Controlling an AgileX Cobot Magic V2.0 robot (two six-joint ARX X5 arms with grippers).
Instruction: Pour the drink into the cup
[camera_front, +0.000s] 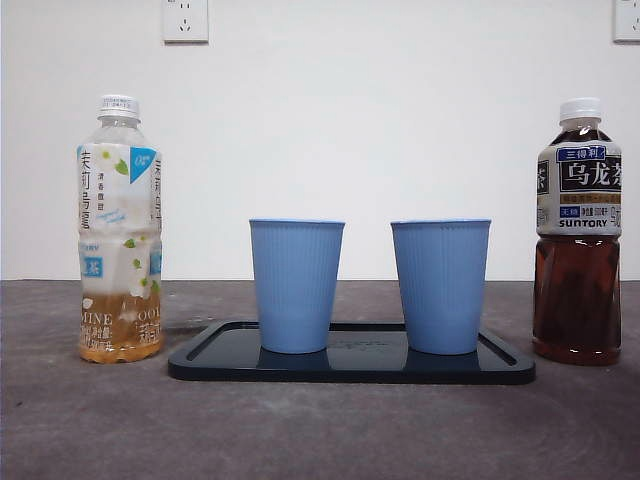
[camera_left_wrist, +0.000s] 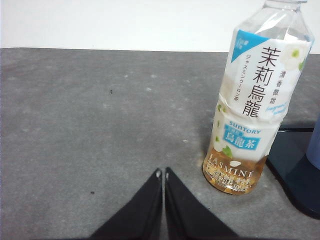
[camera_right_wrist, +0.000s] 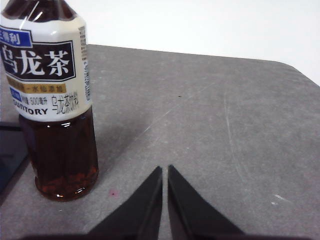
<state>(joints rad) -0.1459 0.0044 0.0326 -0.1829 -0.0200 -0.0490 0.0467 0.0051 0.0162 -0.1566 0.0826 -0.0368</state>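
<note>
Leftmost on the grey, faintly speckled table (camera_front: 90, 420) a clear plastic jasmine bottle (camera_front: 120, 230) is stood upright, white-capped, wrapped in a pale flowered label and filled only at the bottom with light amber tea. Beside it, near the middle, a flat black tray (camera_front: 215, 362) with rounded corners and a low rim is laid; on it two ribbed blue cups (camera_front: 296, 285) (camera_front: 440, 285), tapered toward the base, are set upright and apart, their insides hidden at this level. At the far right an oolong bottle (camera_front: 578, 235) is stood off the tray, white-capped, with a dark label and nearly full of deep brown tea; its right side is just inside the edge of the front view. Neither arm is seen in the front view. In the left wrist view the left gripper (camera_left_wrist: 162, 175) is held low over bare table near the jasmine bottle's base, its black wedge-shaped jaws pressed together on nothing, and only a corner of the tray and a sliver of blue cup are caught. In the right wrist view the right gripper (camera_right_wrist: 165, 172) is likewise clenched and empty, near the oolong bottle, whose cap is cropped out.
</note>
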